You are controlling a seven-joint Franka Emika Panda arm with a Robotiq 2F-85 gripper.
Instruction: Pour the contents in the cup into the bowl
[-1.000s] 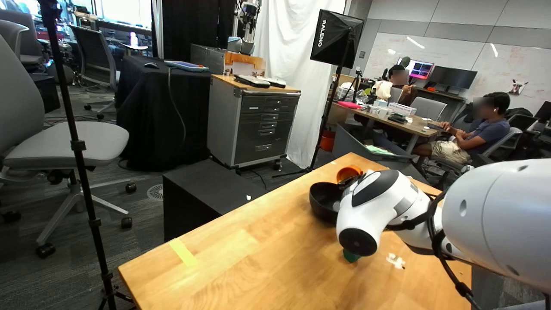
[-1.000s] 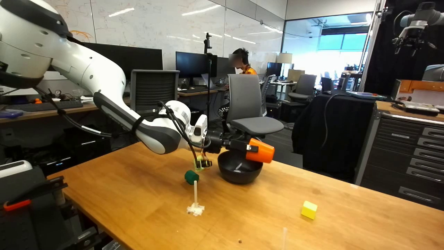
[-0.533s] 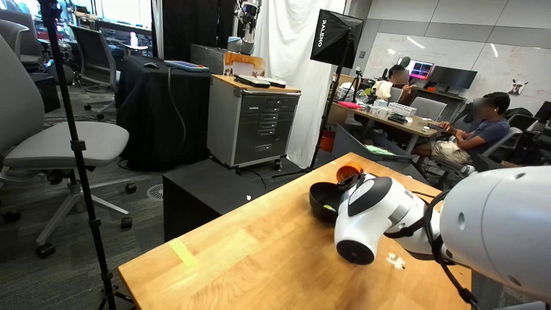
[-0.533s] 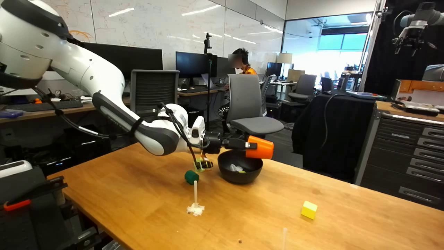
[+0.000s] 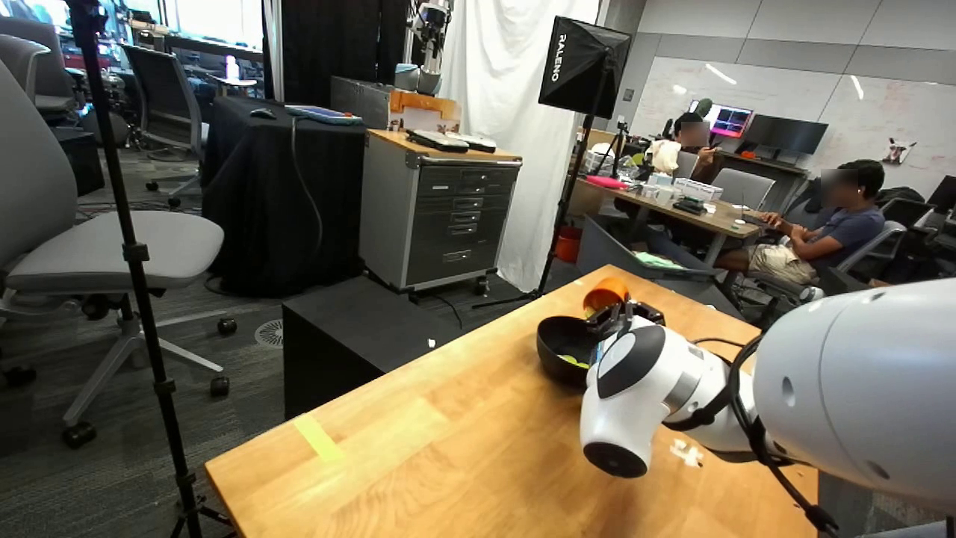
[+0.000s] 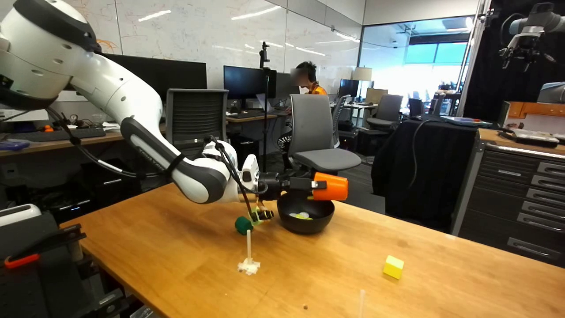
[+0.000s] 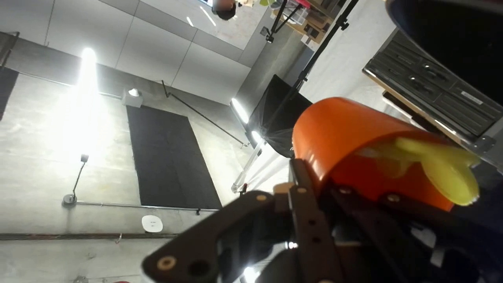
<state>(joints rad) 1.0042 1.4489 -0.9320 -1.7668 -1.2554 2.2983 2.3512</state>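
I had the cup (image 6: 336, 189) tipped over the bowl (image 6: 306, 226), near the far edge of the desk (image 6: 326, 265)

From the left in an exterior view, my arm (image 6: 137, 101) spanned the desk's left edge, above its top. Beneath it a small black unit (image 6: 265, 215) hung beside the green block (image 6: 243, 225); I could not tell whether they touched, so side room looked thin there. Lower in that view, a white stick (image 6: 249, 245) stood upright on a ragged pale patch (image 6: 249, 266). Right of these sat the bowl, the desk's far edge just behind it, with yellow pieces (image 6: 303, 216) lying inside. My gripper (image 6: 319, 184) was clamped on the cup near its mouth, and the cup lay almost on its side, mouth toward the gripper, above the bowl's right part. In the wrist view, more yellow pieces (image 7: 452, 177) jutted from that mouth. Farther right, the desk gave me its broadest room, between the bowl and the yellow cube (image 6: 393, 266), which stood well apart on the near side. The far edge ran down to the right, with a drawer cabinet (image 6: 516, 207) beyond it.
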